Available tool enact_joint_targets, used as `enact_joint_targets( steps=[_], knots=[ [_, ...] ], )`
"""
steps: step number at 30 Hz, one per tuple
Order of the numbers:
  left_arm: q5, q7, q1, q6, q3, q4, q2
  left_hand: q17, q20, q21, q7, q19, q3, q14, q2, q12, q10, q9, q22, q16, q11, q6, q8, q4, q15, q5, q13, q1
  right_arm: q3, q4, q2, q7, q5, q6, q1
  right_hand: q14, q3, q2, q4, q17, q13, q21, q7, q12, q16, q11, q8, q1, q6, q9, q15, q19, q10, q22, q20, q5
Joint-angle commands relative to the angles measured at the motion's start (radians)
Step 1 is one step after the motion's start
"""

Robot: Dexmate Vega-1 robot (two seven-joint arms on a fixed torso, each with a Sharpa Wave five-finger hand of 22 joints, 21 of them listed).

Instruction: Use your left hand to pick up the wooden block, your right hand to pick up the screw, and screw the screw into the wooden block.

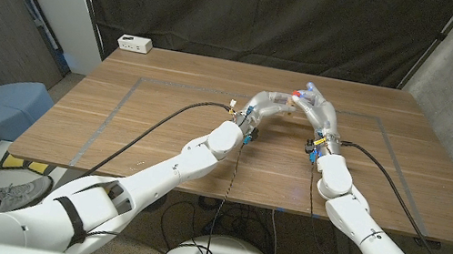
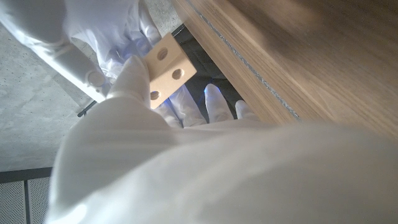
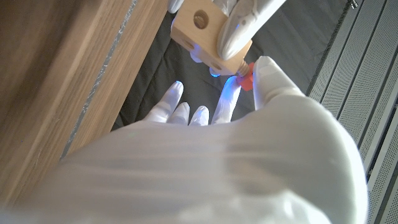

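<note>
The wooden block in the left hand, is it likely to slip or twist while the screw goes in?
Probably stiff: the wooden block looks solid, with drilled holes. It may twist, since the left hand grips it by the fingers only. Its flat faces should resist slipping as the right hand works the red screw.
</note>
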Motion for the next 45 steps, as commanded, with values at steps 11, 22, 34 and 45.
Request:
enact_joint_targets(
  steps=[11, 22, 34, 45],
  knots=[
    [-0.005, -0.006, -0.014, -0.014, -0.001, 0.03, -0.01, 0.001, 0.008, 0.008, 0.015, 0.006, 0.001, 0.009, 0.008, 0.007, 0.009, 0.006, 0.002, 0.002, 0.0, 0.039, 0.009, 0.007, -0.103, 0.011, 0.087, -0.003, -0.007, 0.006, -0.008, 0.016, 0.001, -0.01, 0.009, -0.005, -0.001, -0.007, -0.001, 0.003, 0.003, 0.002, -0.004, 0.0, -0.001, 0.011, 0.0, -0.019, -0.021, -0.003, -0.06, -0.009, -0.009, 0.003, -0.06, 0.002],
    [-0.007, -0.008, -0.019, -0.016, 0.0, 0.041, -0.015, 0.002, 0.009, 0.008, 0.017, 0.006, 0.0, 0.01, 0.009, 0.005, 0.008, 0.006, 0.002, 0.002, 0.0, 0.038, 0.008, 0.007, -0.105, 0.011, 0.088, -0.002, -0.011, 0.014, -0.015, 0.042, 0.014, -0.004, 0.014, -0.02, -0.011, -0.02, 0.005, 0.003, 0.003, -0.001, 0.0, -0.004, -0.006, 0.021, -0.017, -0.042, -0.056, -0.018, -0.048, -0.02, -0.031, 0.004, -0.054, 0.002],
    [-0.009, -0.013, -0.027, -0.013, 0.002, 0.05, -0.019, 0.001, 0.009, 0.008, 0.018, 0.006, 0.0, 0.01, 0.011, 0.004, 0.007, 0.006, 0.002, 0.002, 0.0, 0.037, 0.008, 0.006, -0.105, 0.012, 0.089, 0.0, -0.011, 0.024, -0.016, 0.057, 0.026, -0.002, 0.018, -0.039, -0.02, -0.033, 0.008, 0.002, 0.003, -0.002, 0.007, -0.006, -0.012, 0.04, -0.04, -0.067, -0.101, -0.033, -0.042, -0.034, -0.059, 0.004, -0.048, 0.002],
    [-0.01, -0.015, -0.034, -0.014, 0.005, 0.064, -0.025, 0.001, 0.009, 0.008, 0.019, 0.006, -0.001, 0.011, 0.01, 0.003, 0.008, 0.005, 0.002, 0.002, 0.0, 0.034, 0.007, 0.007, -0.104, 0.012, 0.09, 0.0, -0.012, 0.026, -0.032, 0.101, 0.055, -0.004, 0.02, -0.07, -0.028, -0.048, 0.012, 0.0, 0.004, -0.006, 0.012, -0.01, -0.019, 0.062, -0.086, -0.1, -0.186, -0.056, -0.03, -0.064, -0.109, 0.004, -0.037, 0.001]
  ],
)
